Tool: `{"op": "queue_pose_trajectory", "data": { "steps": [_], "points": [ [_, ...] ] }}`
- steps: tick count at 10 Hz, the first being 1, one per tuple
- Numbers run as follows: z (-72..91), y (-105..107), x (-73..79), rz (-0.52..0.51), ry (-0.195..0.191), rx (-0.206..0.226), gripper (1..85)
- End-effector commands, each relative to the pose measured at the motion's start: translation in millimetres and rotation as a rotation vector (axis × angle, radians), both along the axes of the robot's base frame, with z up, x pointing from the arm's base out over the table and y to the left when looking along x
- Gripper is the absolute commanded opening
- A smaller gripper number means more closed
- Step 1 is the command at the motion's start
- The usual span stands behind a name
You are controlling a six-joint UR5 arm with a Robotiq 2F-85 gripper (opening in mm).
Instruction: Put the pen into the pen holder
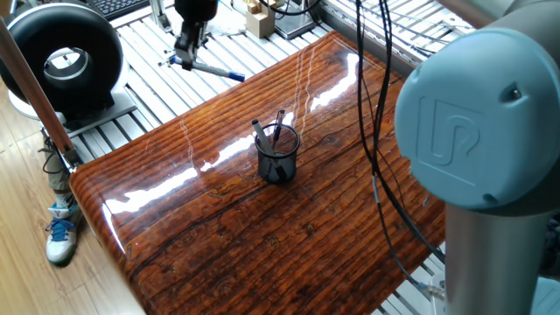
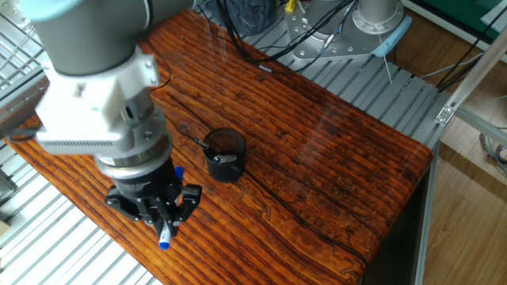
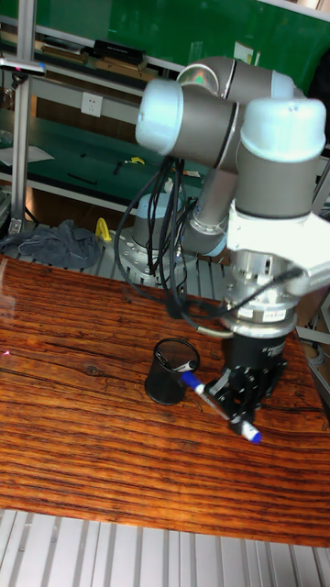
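The pen (image 1: 219,72) is a slim white stick with blue ends, held tilted in the air by my gripper (image 1: 186,54), which is shut on it above the table's far left edge. In the other fixed view the gripper (image 2: 163,226) points down with the pen's (image 2: 164,241) blue tip poking out below it, left of and nearer than the pen holder (image 2: 224,154). The pen holder (image 1: 277,156) is a small black mesh cup in the middle of the wooden table, with dark pens standing in it. In the tall view the pen (image 3: 252,435) slants beside the holder (image 3: 172,371), gripper (image 3: 234,404) around it.
The glossy wooden table (image 1: 262,245) is surrounded by slatted metal framing (image 1: 157,96). A black round device (image 1: 66,57) stands off its left corner. Black cables (image 1: 367,131) hang over the right side, where my arm's large joint (image 1: 481,131) blocks the view.
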State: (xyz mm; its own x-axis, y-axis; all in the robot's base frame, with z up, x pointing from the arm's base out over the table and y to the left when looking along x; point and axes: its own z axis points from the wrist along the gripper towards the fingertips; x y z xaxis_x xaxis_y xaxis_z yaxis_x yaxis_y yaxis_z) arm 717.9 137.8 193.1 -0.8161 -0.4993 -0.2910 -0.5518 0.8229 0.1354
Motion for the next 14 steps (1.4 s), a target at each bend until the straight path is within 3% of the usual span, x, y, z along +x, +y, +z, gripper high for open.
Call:
{"op": "queue_pose_trajectory", "data": {
  "steps": [1, 2, 5, 8, 9, 10, 12, 14],
  "points": [
    [17.7, 11, -5.5, -0.065, -0.010, 0.088, 1.3],
    [15.6, 13, -13.0, -0.075, -0.015, 0.111, 1.3],
    [-0.8, 9, -21.8, -0.087, -0.043, 0.094, 1.3],
    [-3.7, 7, -23.7, -0.082, -0.040, 0.081, 1.3],
    [-7.7, -3, -26.8, -0.072, -0.032, 0.038, 1.3],
    [-13.2, -21, -29.2, -0.043, -0.032, -0.041, 1.3],
    [-15.5, -34, -27.7, -0.034, -0.041, -0.093, 1.3],
    [-17.7, -42, -31.5, -0.063, -0.020, -0.122, 1.3]
  ]
}}
